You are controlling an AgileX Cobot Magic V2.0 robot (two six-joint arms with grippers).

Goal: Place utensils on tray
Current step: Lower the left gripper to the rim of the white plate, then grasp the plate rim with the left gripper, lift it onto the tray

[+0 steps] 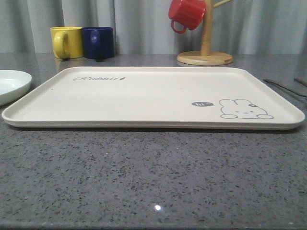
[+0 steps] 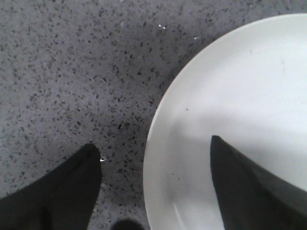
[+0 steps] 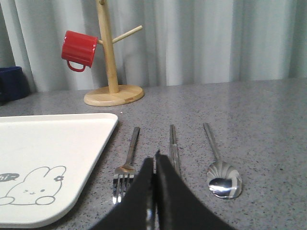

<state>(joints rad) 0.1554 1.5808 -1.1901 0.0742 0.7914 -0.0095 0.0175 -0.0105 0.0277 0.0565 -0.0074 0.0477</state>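
Note:
The cream tray (image 1: 144, 98) with a grey rabbit drawing lies flat in the middle of the table, with nothing on it. Its corner (image 3: 57, 143) is in the right wrist view. Beside it on the grey counter lie the utensils: a fork (image 3: 126, 165), a pair of chopsticks (image 3: 172, 141) and a spoon (image 3: 221, 178), side by side. In the front view their thin ends (image 1: 284, 87) lie right of the tray. My right gripper (image 3: 154, 157) is shut, low between fork and chopsticks, hiding the chopsticks' near end. My left gripper (image 2: 152, 143) is open, straddling the rim of a white plate (image 2: 240, 110).
The round white plate (image 1: 10, 84) sits left of the tray. A yellow cup (image 1: 67, 42) and a dark blue cup (image 1: 99, 42) stand at the back left. A wooden mug tree (image 1: 206, 51) with a red mug (image 1: 187, 13) stands at the back right.

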